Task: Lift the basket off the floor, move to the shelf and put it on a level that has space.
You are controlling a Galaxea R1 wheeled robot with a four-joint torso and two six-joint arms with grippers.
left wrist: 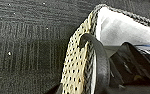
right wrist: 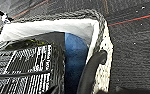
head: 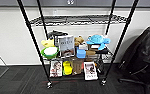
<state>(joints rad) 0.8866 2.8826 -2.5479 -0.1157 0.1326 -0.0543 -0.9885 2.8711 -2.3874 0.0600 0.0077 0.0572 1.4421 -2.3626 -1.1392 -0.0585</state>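
Rack [head: 77,20] stands straight ahead on dark carpet [head: 21,80]; its top tier in view is bare wire, lower tiers crowded. Basket [left wrist: 77,65] hangs close beneath both wrists, white lining, blue item [right wrist: 74,57] inside. Cannot tell either claw's grip; fingers not distinguishable.

A blue plush turtle [head: 99,40] sits beside a brown plush bear [head: 78,40], a standing grey book [head: 66,45] and a green bowl [head: 49,52] of white stuff. Lower down lie two magazines [head: 55,68] and a yellow object [head: 67,67]. A black office chair [head: 144,57] stands on dark carpet [head: 21,81].
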